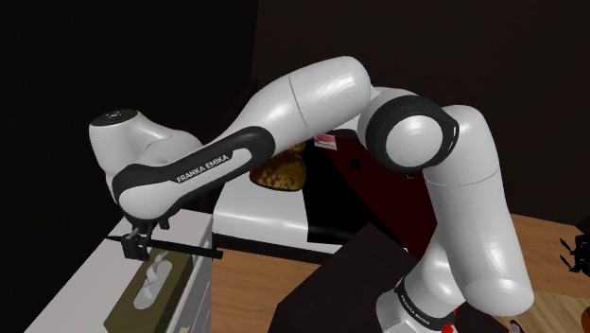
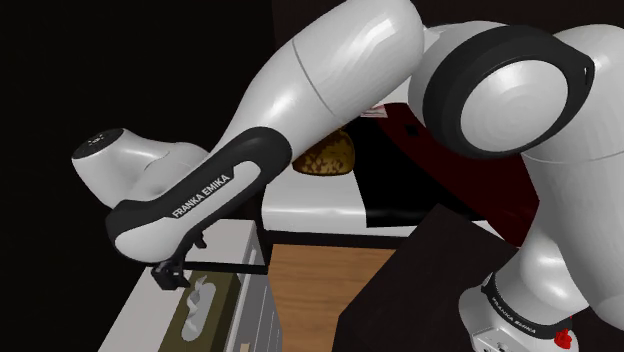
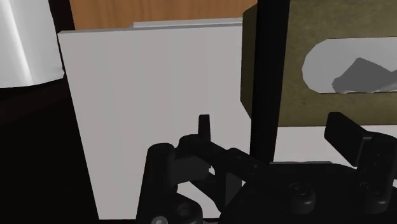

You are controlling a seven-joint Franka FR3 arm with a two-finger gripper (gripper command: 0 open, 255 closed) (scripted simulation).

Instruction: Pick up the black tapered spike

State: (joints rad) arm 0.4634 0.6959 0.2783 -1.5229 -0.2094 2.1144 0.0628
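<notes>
One white Franka arm with dark joints (image 1: 312, 104) reaches from its black box stand (image 1: 345, 284) to an all-black two-finger gripper (image 1: 138, 248), which points down over a plain white counter top (image 3: 159, 114).

Long, thin black tapered spike (image 1: 184, 250): level, passing crosswise between the jaws. Its longer part runs out to one side of them and a short stub to the other. Whether the jaws clamp the spike or merely straddle it cannot be told.

Olive-green rectangular tissue box (image 3: 299, 95) with an oval opening and a white tissue (image 3: 356, 73) standing in it: on the counter just beyond the jaws, on the side of the spike's longer part. In the wrist view the spike crosses in front of one short end of this box, a narrow olive strip showing on its other side, and runs on past the counter's edge.

Brown wooden floor (image 1: 255, 293): beyond that counter edge, under the spike's far tip.

White low block (image 1: 260, 213) bearing a brown, lumpy, rounded object (image 1: 279, 173): well apart from the jaws, across the strip of floor.

Black areas lie behind the arm.
</notes>
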